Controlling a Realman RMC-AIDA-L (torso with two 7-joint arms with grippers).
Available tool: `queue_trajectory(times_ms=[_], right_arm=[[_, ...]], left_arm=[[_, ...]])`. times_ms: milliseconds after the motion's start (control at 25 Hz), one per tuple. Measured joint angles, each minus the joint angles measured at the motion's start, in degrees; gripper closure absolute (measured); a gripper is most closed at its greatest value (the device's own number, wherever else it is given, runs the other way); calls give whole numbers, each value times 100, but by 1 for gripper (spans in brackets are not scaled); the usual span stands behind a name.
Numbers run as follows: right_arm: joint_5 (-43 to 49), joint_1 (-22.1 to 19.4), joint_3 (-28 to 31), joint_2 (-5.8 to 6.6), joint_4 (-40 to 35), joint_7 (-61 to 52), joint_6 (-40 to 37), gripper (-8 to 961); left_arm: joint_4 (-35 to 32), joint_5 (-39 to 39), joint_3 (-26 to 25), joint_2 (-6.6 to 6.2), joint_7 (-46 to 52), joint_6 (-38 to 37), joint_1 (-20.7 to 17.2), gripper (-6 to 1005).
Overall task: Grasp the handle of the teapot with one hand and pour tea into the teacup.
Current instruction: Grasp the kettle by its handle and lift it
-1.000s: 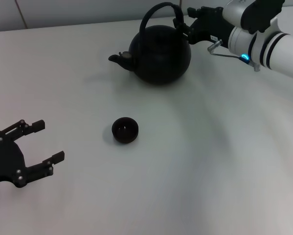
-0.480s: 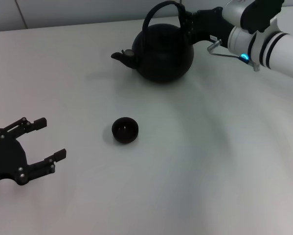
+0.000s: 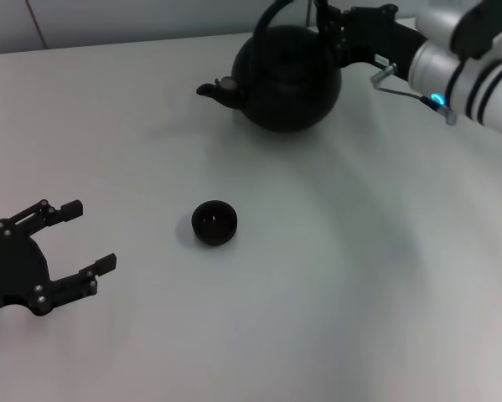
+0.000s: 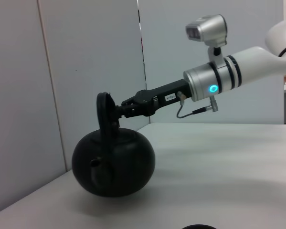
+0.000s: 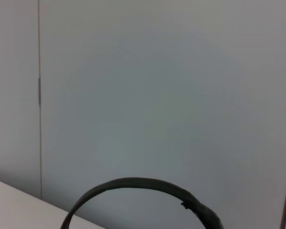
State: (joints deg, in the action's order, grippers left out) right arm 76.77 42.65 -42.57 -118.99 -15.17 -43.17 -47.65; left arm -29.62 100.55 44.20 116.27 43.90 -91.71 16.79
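Teapot [image 3: 288, 79] at 12 o'clock on white table [image 3: 359, 276], right gripper [image 4: 120, 110] clamping its handle [image 4: 104, 110]; teacup [image 3: 214, 223] centre; left gripper [image 3: 75, 239] spread wide at 8 o'clock; pale wall panels [image 4: 85, 71] behind.

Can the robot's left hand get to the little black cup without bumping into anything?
Probably yes. The left gripper sits open, low at the robot's left, and only bare table lies between it and the teacup. The teapot is farther back, held at its handle by the right gripper.

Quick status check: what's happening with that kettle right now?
Right tool shut on handle. Teapot lifted, tilted. Left tool open, idle. Teacup unobstructed.
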Motion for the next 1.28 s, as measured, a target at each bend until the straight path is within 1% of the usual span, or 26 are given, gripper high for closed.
queue_trajectory(times_ms=[120,160,200,240,280,320,360,400,440,480,560,720,880,920,960,1000,1040,1120,1280], right_arm=[[-53,-205,4,-1,-62,-5,-271,878],[-91,-371,4,-1,-93,-4,-495,879],[-91,-371,4,-1,-93,-4,-495,879],[-109,-572,3,1,-164,-3,-753,879],[-109,-572,3,1,-164,-3,-753,879],[-113,-669,4,5,-199,-4,-882,879],[-116,-840,2,24,-236,-4,-1151,879],[-116,-840,2,24,-236,-4,-1151,879],[-111,-972,-24,53,-242,-9,-1415,879],[-111,-972,-24,53,-242,-9,-1415,879],[-62,-1080,-87,91,-236,-63,-1632,879],[107,-1096,-148,133,-216,-243,-1650,878],[266,-997,-162,117,-226,-303,-1643,878],[375,-886,-164,111,-229,-306,-1615,878],[375,-886,-164,111,-229,-306,-1615,878],[528,-756,-165,107,-219,-313,-1562,878],[528,-756,-165,107,-219,-313,-1562,878],[810,-561,-165,80,-212,-314,-1437,878],[956,-457,-165,50,-224,-314,-1355,879]], left_arm=[[0,0,0,4,-1,4,0,186],[0,0,1,13,-2,4,6,186],[0,0,1,13,-2,4,6,187],[0,0,1,17,-3,4,13,187],[0,0,1,17,-3,4,13,187],[0,0,1,19,-3,5,16,187],[0,5,0,20,4,5,26,187],[0,5,0,20,4,5,26,187],[0,9,1,20,11,5,29,187],[0,12,1,20,13,5,29,187],[1,22,1,19,22,11,31,187],[4,30,1,18,36,14,32,187],[2,35,1,17,46,14,36,187],[0,36,1,14,48,14,41,187],[0,36,1,14,48,14,41,187],[0,36,1,11,48,14,44,187],[0,36,1,11,48,14,44,187],[0,36,1,3,48,14,44,186],[0,35,0,5,48,14,44,186]])
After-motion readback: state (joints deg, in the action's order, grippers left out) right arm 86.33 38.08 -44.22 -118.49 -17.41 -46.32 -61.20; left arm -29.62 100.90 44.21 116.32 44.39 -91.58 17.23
